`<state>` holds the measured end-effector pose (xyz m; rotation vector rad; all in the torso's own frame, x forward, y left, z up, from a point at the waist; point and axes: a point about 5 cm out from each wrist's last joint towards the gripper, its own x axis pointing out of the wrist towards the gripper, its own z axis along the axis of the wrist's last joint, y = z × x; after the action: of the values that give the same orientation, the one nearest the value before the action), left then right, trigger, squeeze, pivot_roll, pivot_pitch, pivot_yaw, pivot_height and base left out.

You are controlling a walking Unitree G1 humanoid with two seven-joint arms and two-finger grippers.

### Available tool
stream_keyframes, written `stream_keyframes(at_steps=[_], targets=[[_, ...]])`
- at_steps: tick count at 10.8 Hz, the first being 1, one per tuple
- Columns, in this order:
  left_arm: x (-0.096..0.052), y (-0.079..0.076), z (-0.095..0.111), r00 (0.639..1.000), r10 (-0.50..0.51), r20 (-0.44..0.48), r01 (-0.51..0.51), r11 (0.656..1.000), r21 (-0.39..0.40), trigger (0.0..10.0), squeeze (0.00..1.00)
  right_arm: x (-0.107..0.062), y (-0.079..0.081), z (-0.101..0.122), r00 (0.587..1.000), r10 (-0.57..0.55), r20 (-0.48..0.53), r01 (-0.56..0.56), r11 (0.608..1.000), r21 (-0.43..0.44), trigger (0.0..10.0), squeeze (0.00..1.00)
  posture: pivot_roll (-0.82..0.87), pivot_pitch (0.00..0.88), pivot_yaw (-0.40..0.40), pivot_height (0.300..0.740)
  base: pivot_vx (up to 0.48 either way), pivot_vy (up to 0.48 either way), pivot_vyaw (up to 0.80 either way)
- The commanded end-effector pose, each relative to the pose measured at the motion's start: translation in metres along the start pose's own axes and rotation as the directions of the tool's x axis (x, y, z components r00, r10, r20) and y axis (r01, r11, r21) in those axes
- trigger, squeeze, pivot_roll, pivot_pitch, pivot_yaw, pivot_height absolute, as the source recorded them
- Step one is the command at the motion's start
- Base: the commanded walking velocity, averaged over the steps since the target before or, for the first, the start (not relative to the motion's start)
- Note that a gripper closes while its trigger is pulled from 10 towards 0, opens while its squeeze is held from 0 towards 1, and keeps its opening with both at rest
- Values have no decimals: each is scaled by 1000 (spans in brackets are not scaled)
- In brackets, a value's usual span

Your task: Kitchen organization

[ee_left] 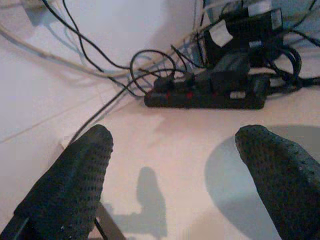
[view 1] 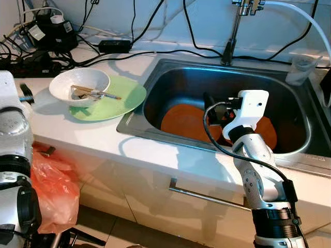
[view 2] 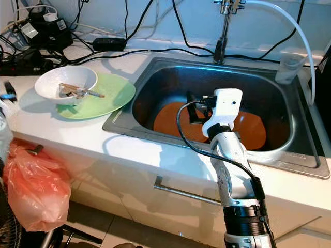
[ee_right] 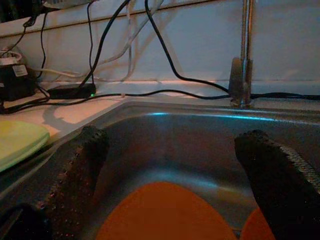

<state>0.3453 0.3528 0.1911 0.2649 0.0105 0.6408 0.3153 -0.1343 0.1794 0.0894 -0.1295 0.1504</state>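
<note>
The right gripper (view 1: 214,111) is hanging over the sink (view 1: 155,77), just above the two orange plates (view 1: 183,121) lying on its floor; its fingers (ee_right: 82,170) are standing wide apart, holding nothing; the right wrist view is looking across the nearer plate toward the back wall and the tap (ee_right: 242,60).

The left gripper (ee_left: 175,175) is idling above the worktop's left end, fingers wide and empty, facing a power strip (ee_left: 205,95) and a tangle of cables (view 1: 129,49) at the back left corner.

On the worktop, just beside the sink's left rim, a white bowl (view 1: 80,85) holding utensils is sitting on a green plate (view 1: 121,98); a clear cup (view 1: 300,70) is standing at the sink's back right corner; an orange bag (view 1: 51,191) is hanging below the front edge.

Judgement: the step in hand appears to be lifting an orange plate out of the sink. The plates are lying flat, so a grip from straight above is offering little purchase; the gripper should be tilting so that one finger is sliding under the plate's raised rim while the other is pressing on top. The two plates appear to be overlapping, so the upper one should be going first. The gripper's own cable (view 1: 212,134) is looping near the front wall of the sink and should be kept from snagging.
</note>
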Motion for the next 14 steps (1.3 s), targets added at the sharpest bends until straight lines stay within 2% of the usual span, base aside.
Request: stream_keyframes(at_steps=[1,5,8,9,12,14], targets=[[0,-1,0,1000,7,-3,-7,1000,2,10000,0,-2,1,2,1000,-4,2,4,1000,0,10000,0,63,0,90,740,0,0,0],[0,-16,3,999,-36,-12,36,999,-7,10000,0,-6,3,1,1000,14,-10,-14,1000,14,10000,0,45,0,109,740,0,0,0],[0,-26,7,997,-76,-4,76,997,-17,10000,0,-12,9,0,993,112,-31,-112,993,24,10000,0,34,0,115,740,0,0,0],[-1,-29,7,996,-92,-7,92,995,-24,10000,0,-14,13,1,987,159,-35,-158,987,34,10000,0,32,0,114,740,0,0,0],[-3,-39,6,991,-131,-8,131,991,-34,10000,0,-24,34,3,936,349,-47,-343,934,102,10000,0,29,0,114,740,0,0,0],[-4,-46,7,987,-162,-7,162,986,-50,10000,0,-28,38,3,922,385,-54,-377,919,112,10000,0,27,0,114,740,0,0,0]])
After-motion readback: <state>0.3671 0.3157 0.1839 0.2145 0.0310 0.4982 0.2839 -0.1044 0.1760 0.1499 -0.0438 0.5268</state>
